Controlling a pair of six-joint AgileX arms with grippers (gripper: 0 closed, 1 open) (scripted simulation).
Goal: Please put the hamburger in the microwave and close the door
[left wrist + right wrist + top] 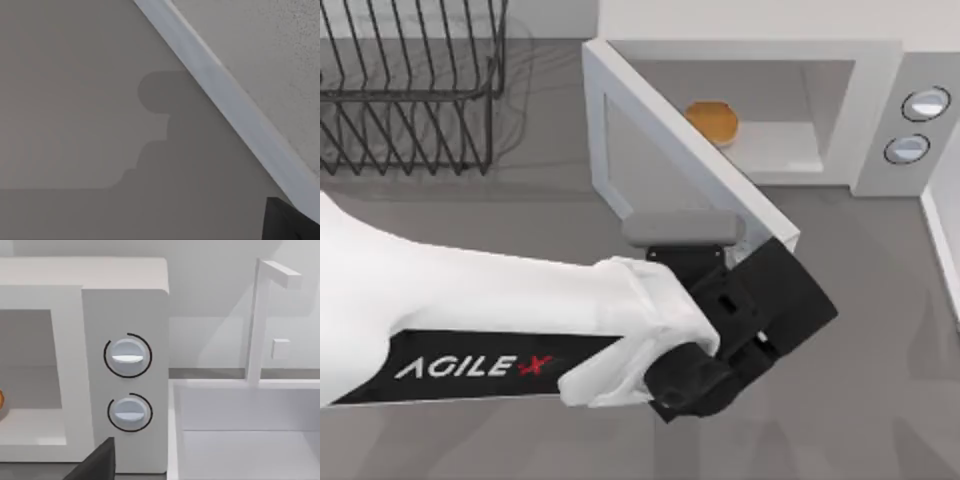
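The hamburger (712, 121) already sits inside the microwave (880, 120), on the cavity floor toward its left side, so the first half of the task looks done. The door (670, 150) stands partly open, swung out from the microwave's left edge. The left gripper (760, 300) is at the door's free outer edge, beside its bar handle (682, 230); whether its jaws are open or closed cannot be told. Closing the door remains. The right arm is held back, its camera facing the microwave's knobs (128, 356).
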